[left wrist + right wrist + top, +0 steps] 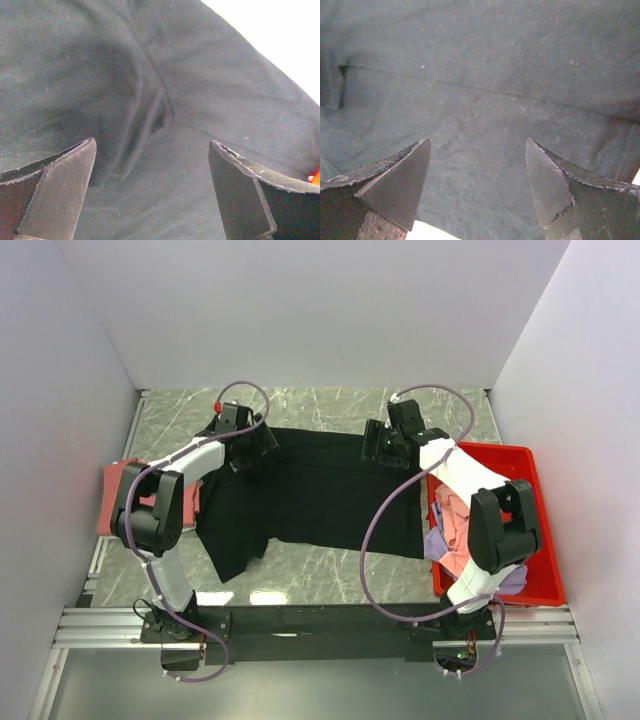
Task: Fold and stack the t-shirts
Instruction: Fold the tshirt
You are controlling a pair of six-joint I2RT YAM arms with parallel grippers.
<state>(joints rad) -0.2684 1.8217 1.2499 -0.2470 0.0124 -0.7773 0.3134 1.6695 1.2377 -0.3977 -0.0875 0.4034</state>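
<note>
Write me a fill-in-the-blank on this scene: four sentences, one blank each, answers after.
1. The big shirt spread over the table is ____ in colour.
2. The pink shirt lies in a bin that is ____ in colour.
3. The left gripper and right gripper both hang ____ above the big shirt.
4. The salmon shirt lies at the table's ____ edge.
Answers: black; red; open; left.

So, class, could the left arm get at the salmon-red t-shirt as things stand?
Probably yes: the left gripper is open and empty over the black t-shirt, and the salmon-red t-shirt lies bare beside that arm, partly under its elbow.
</note>
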